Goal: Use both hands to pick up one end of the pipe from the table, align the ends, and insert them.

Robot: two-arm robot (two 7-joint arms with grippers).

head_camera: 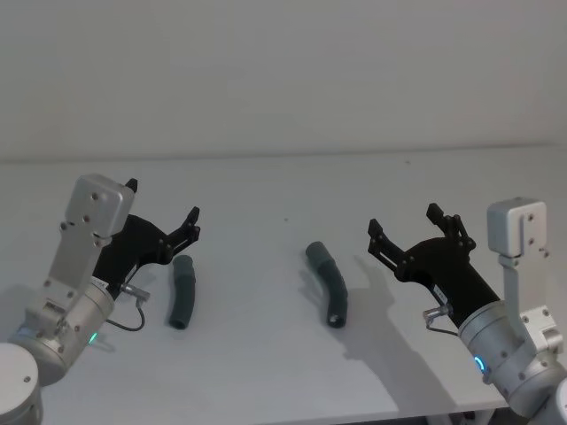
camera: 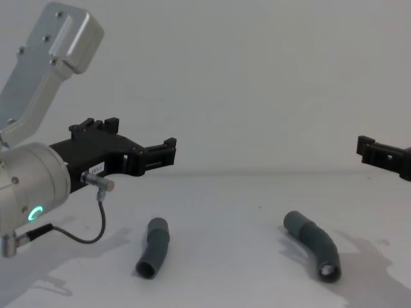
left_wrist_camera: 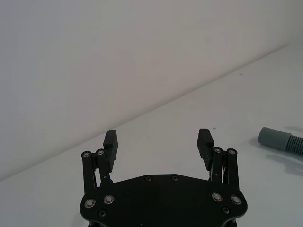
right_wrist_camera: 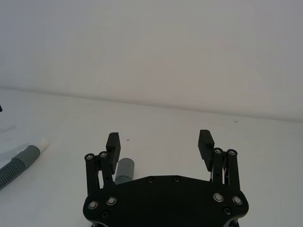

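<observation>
The left gripper (head_camera: 164,202) hangs above the desk (head_camera: 266,372) with its jaws wide apart and nothing between them. The left hose piece (head_camera: 183,292) lies flat on the desk just beside it, on the robot's side of the fingertips. Toward the middle lies the right hose piece (head_camera: 330,282), curved, with its open dark end turned toward the robot. It sits well apart from the first piece. At the right, the right gripper (head_camera: 405,223) hovers near that piece, jaws likewise spread and empty.

By my reading this is the approach before the first grasp, with neither piece lifted. The next move calls for each gripper to come down over its own piece and close on the ribbed body, leaving the cuff free for mating.
</observation>
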